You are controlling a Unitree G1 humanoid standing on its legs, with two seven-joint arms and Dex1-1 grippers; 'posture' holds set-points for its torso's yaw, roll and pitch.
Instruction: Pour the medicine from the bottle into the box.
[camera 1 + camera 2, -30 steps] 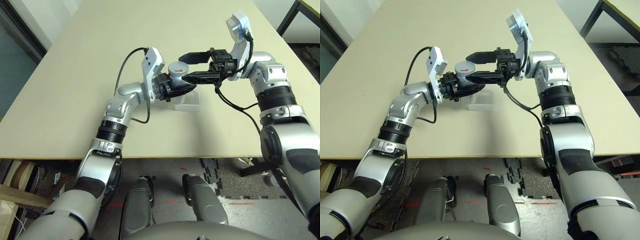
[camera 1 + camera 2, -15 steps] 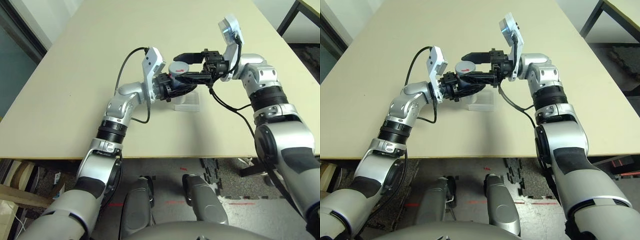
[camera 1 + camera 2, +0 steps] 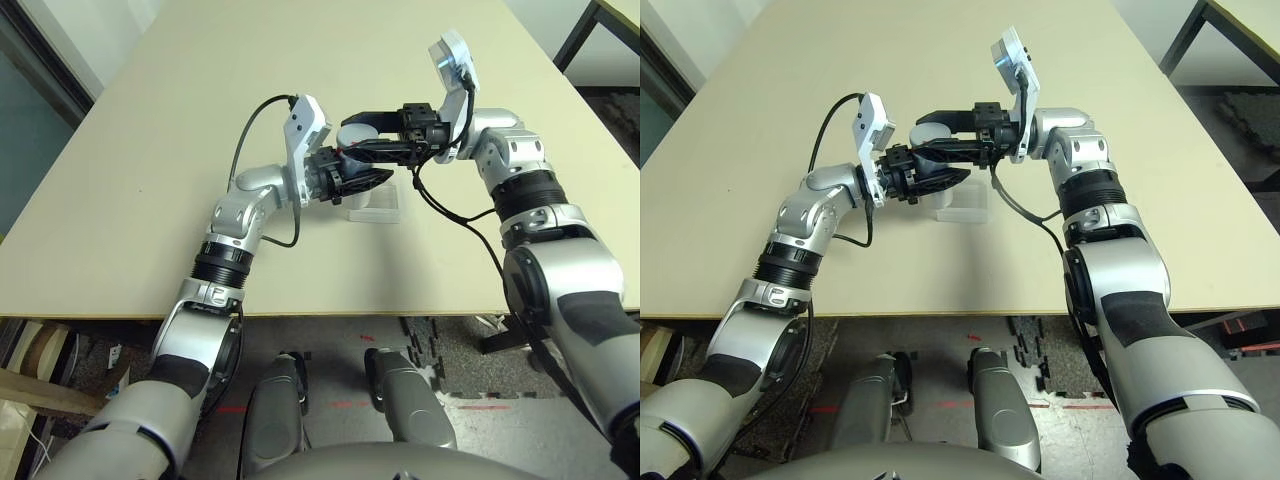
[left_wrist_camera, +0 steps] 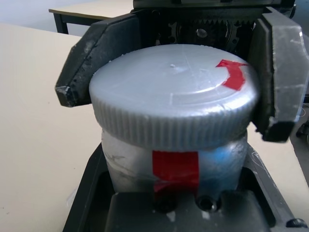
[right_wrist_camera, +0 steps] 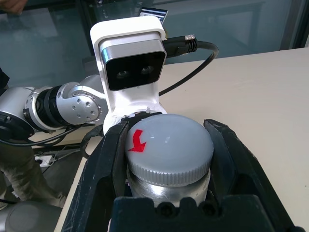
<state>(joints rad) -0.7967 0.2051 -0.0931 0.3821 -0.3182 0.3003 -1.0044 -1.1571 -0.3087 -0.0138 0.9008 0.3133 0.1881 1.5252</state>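
Upright whitish-silver cylindrical bottle (image 4: 174, 159) clamped in left claw (image 3: 362, 180), right claw (image 5: 166, 145) level, shut on grey ribbed screw cap (image 5: 169, 145) above clear plastic box (image 3: 375, 208).

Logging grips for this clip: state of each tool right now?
Left tool: shut on the bottle.
Right tool: shut on the cap.

Matt grey ribbed plastic cap (image 4: 174, 108) tops a silvery bottle (image 4: 174, 162).
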